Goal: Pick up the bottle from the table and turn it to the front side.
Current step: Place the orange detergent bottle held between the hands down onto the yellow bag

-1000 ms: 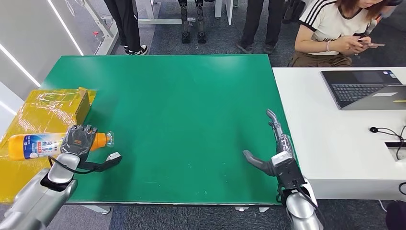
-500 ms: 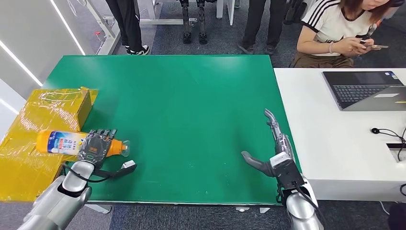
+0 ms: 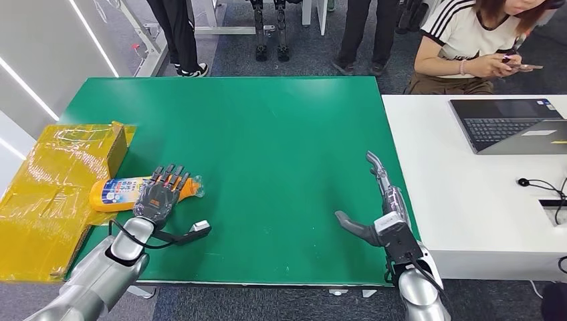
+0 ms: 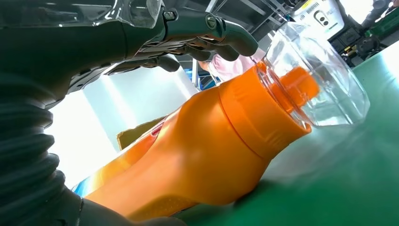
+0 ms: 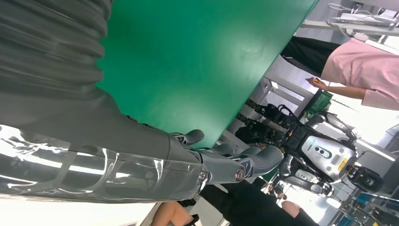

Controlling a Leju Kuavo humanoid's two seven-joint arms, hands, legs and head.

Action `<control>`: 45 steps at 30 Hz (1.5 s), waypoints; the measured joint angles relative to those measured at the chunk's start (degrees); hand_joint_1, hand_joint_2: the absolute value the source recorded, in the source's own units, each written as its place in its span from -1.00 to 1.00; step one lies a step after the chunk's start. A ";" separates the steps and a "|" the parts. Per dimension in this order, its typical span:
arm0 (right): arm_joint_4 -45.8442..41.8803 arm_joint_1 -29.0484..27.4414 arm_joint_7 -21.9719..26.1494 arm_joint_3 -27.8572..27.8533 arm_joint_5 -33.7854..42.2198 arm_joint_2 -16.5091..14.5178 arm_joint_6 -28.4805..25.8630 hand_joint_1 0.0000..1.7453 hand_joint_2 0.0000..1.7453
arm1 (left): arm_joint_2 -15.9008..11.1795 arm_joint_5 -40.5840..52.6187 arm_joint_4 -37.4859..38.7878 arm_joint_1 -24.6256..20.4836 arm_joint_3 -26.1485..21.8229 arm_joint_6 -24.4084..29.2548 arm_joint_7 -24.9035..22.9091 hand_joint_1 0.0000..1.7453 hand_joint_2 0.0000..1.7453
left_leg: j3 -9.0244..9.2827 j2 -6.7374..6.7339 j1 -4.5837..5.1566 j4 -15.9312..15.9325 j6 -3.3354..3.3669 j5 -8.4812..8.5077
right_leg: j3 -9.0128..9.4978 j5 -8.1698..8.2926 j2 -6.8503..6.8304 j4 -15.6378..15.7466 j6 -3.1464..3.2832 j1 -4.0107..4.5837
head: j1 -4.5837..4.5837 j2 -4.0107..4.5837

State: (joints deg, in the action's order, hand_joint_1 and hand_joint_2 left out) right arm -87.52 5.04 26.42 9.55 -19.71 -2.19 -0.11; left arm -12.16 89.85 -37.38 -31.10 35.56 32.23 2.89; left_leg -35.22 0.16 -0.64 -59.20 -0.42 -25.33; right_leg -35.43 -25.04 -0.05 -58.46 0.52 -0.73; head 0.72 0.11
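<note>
Two hands over one green table. Left hand (image 3: 159,198) lies across the neck end of the orange plastic bottle with the blue-and-white label (image 3: 120,192); fingers (image 3: 171,178) reach over the far side, wrist camera on its bracket stretched out toward the table's centre. From the left wrist view the dark fingers (image 4: 207,35) arch over the bottle (image 4: 197,150) with daylight between them and its shoulder, so the hand is not gripping it. Right hand (image 3: 378,210) hovers above the table's right edge, holding nothing, fingers straight and pointing away from the robot, thumb spread to the side; the right wrist view shows the same relaxed, unclenched hand (image 5: 226,165).

Surface: flat green tabletop (image 3: 267,134). A yellow, film-wrapped cardboard box (image 3: 53,180) stands at its left edge. A white desk (image 3: 461,200) butts against the right side, carrying an open grey laptop (image 3: 511,124) and a black cable. A seated person in a white striped shirt (image 3: 468,40) looks at a phone beyond the desk; legs of standing people at the far side.

Bottle lies on its side near the table's left edge, base against the yellow box, clear cap (image 4: 320,84) pointing toward the table's middle, its underside on the green top, directly beneath the left hand.
</note>
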 joint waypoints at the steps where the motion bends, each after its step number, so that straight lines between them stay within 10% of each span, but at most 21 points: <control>1: 0.00 0.00 0.00 0.00 0.00 0.00 0.00 -1.00 1.00 | 0.05 0.00 0.11 -0.06 0.01 0.01 0.00 -1.00 1.00 | 0.00 0.00 0.00 0.00 0.00 0.00 | 0.00 0.00 0.00 0.00 0.00 0.00 | 0.00 0.00; 28: 0.33 -2.70 0.14 -1.23 3.72 0.00 -1.62 -1.00 1.00 | 3.46 -5.87 1.81 1.50 -3.04 4.26 5.77 -1.00 1.00 | 0.03 0.03 0.06 0.00 0.01 -0.02 | 0.04 -0.01 -0.01 0.02 -0.01 -0.05 | 0.00 0.00; 35: 4.27 -2.39 2.74 0.68 8.99 -0.97 -4.29 -1.00 1.00 | 20.68 -51.33 -36.91 20.60 -15.65 7.93 40.64 -1.00 1.00 | -0.03 -0.31 0.37 -0.04 0.41 -0.35 | -0.01 -0.11 0.35 0.06 -0.41 -0.37 | -0.24 0.00; 45: 5.21 -2.48 2.84 2.48 10.63 -1.12 -5.32 -1.00 1.00 | 23.03 -64.02 -57.09 26.87 -17.90 7.94 37.38 -1.00 1.00 | 0.02 -0.11 0.36 -0.01 0.46 -0.32 | 0.05 -0.24 0.13 0.04 -0.50 -0.34 | -0.24 0.00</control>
State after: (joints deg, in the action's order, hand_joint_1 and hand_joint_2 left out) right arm -82.30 2.55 29.26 12.03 -9.09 -3.31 -5.43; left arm 10.87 25.83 -94.46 -4.24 17.65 40.17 40.26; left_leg -35.20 0.04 -0.28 -59.22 0.04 -25.65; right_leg -35.38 -25.29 0.07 -58.42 0.02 -1.07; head 0.48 0.11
